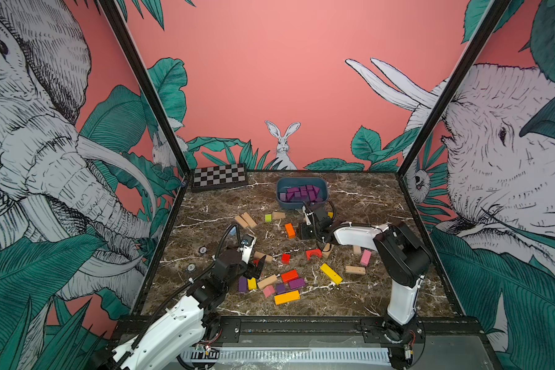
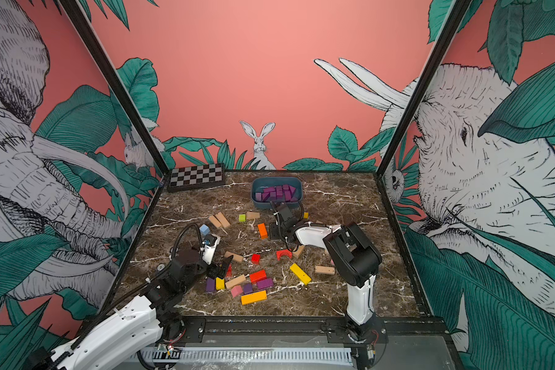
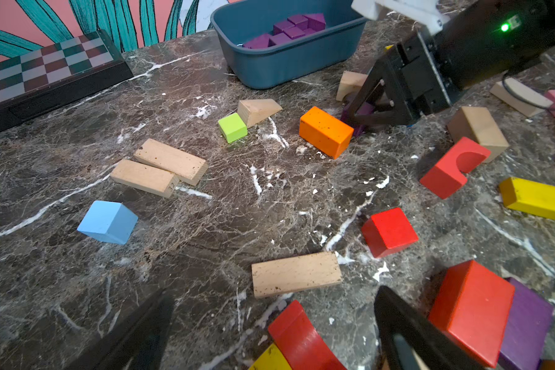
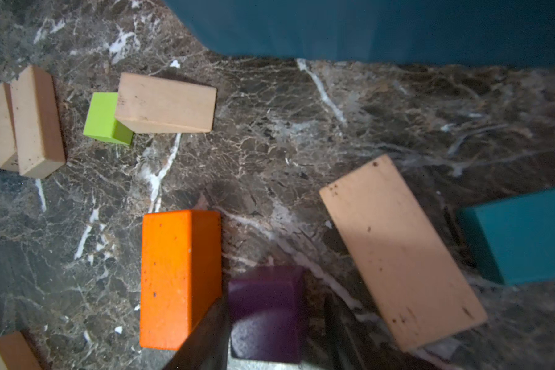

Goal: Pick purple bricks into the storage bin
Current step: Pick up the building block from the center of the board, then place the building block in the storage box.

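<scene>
Most of the job looks done. The bin [image 1: 288, 205] sits at the back of the counter [image 1: 366, 198], and a heap of purple bricks [image 1: 302, 192] already lies inside it, packed too close to count.

As far as I can see, four purple ones are left out on the counter; the arms may hide more.

The lone brick [image 4: 265, 314] lies a little in front of the bin, just beside an orange block [image 4: 180, 278]. The right pincer [image 4: 271, 333] is down over it with a jaw on each side. One jaw looks to be against the brick, while the other seems a shade off it in the shadow. I cannot tell whether it is clamped.

The other three lie at the near side, well apart from the bin: a tall brick [image 1: 242, 284], a small brick [image 1: 280, 288] and a long brick [image 1: 297, 283]. They are mixed in with other blocks [image 1: 289, 275] of red, yellow, pink and bare wood. The left pincer [image 3: 269, 333] hangs next to that group with its jaws wide apart, holding nothing.

My reading is that one pick is in hand and three more wait. Those three will need care, since each touches or nearly touches a block of the wrong colour, and the bin has little bare floor left
</scene>
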Tool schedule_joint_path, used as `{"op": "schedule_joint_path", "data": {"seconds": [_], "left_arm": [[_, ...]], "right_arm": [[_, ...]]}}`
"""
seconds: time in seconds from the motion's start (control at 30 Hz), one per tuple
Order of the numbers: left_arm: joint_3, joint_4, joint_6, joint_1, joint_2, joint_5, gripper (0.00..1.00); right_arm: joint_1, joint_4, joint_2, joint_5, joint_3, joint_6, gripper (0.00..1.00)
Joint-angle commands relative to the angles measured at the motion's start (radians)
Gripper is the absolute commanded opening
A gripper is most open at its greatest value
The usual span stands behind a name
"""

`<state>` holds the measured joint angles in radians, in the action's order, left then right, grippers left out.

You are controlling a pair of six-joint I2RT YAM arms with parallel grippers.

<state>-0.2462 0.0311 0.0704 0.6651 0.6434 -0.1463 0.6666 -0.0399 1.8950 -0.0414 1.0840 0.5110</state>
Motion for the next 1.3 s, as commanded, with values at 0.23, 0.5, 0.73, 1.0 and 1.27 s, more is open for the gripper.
{"op": "schedule_joint_path", "data": {"seconds": [0.23,0.5,0.73,1.0,1.27], "left_arm": [[0.004,-0.010,0.004,-0.002,-0.018,-0.006,0.99],[0.005,-0.007,0.006,-0.002,-0.025,-0.018,0.99],[0.005,-0.002,0.014,-0.002,-0.019,-0.040,0.99],[0.003,-0.008,0.013,-0.002,-0.008,-0.051,0.99],[-0.005,-0.010,0.008,-0.002,0.016,-0.035,0.99]], "right_arm": [[-0.004,0.019,-0.028,-0.003,0.048,-0.026,0.28],[-0.005,0.173,-0.150,0.044,0.210,-0.092,0.22],[-0.037,0.308,-0.039,0.083,0.568,-0.079,0.20],[-0.070,0.500,0.146,0.212,0.844,-0.073,0.18],[-0.107,0.368,0.126,0.304,0.638,-0.090,0.17]]}}
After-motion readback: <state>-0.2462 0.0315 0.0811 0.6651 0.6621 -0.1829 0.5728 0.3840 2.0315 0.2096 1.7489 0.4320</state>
